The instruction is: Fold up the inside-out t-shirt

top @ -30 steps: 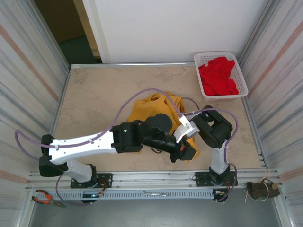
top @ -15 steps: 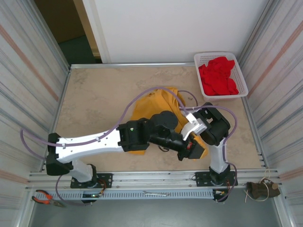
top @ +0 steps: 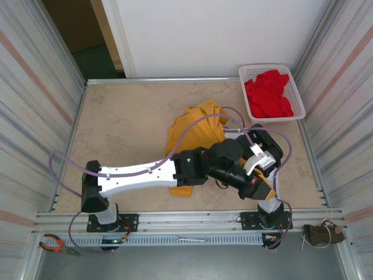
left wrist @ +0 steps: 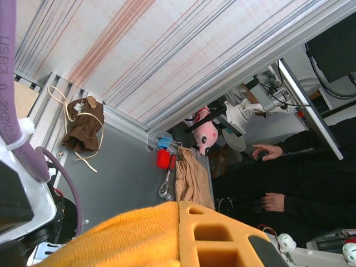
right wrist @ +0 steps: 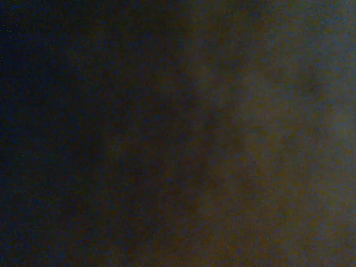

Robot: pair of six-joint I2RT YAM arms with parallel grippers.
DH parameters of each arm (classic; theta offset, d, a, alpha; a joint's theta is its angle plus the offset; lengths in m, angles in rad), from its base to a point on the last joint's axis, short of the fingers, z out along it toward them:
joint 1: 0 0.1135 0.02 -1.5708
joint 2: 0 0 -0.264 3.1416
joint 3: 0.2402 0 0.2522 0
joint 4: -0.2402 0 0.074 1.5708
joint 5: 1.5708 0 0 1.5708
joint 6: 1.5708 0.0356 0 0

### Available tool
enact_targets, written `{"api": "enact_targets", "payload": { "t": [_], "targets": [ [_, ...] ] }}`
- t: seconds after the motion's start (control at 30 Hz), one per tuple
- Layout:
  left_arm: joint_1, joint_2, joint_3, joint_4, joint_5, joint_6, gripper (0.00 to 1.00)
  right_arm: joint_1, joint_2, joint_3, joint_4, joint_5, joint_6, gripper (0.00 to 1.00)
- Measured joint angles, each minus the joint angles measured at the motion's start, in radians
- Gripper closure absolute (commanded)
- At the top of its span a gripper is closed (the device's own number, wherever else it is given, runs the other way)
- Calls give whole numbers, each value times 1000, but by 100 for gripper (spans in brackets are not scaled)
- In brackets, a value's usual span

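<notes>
The mustard-yellow t-shirt (top: 195, 125) lies bunched on the table's middle, its near right part drawn toward the front right corner. My left arm reaches across it, and my left gripper (top: 258, 188) sits at the shirt's near right edge, shut on the cloth. In the left wrist view, yellow knit cloth (left wrist: 117, 236) is pressed against the orange foam finger (left wrist: 222, 236), lifted so the camera looks past the table edge. My right arm (top: 267, 153) is folded just behind the left gripper. Its gripper is hidden, and the right wrist view is dark brown, as if covered by cloth.
A white basket (top: 299, 96) holding red garments (top: 268, 93) stands at the back right corner. Corrugated walls close in left and right. Pliers (top: 55, 244) and a wrench (top: 191, 238) lie on the rail in front of the arm bases.
My left gripper has swept to the right along the near edge, dragging the shirt's near part with it. The shirt has shifted right, and the right arm has tucked in closer.
</notes>
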Motion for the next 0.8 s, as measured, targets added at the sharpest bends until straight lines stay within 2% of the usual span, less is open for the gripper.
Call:
{"api": "enact_targets", "payload": {
  "t": [0.13,0.27,0.53,0.8],
  "targets": [
    [0,0,0,3,-2,-9,100,0,18,36,-36,2,5,17],
    [0,0,0,4,-4,-16,100,-11,31,32,18,-35,11,19],
    [4,0,-55,85,-2,-24,100,-73,32,-73,283,-245,7,18],
    [16,14,-76,154,8,-42,100,-102,58,-99,417,-404,3,20]
  ]
}}
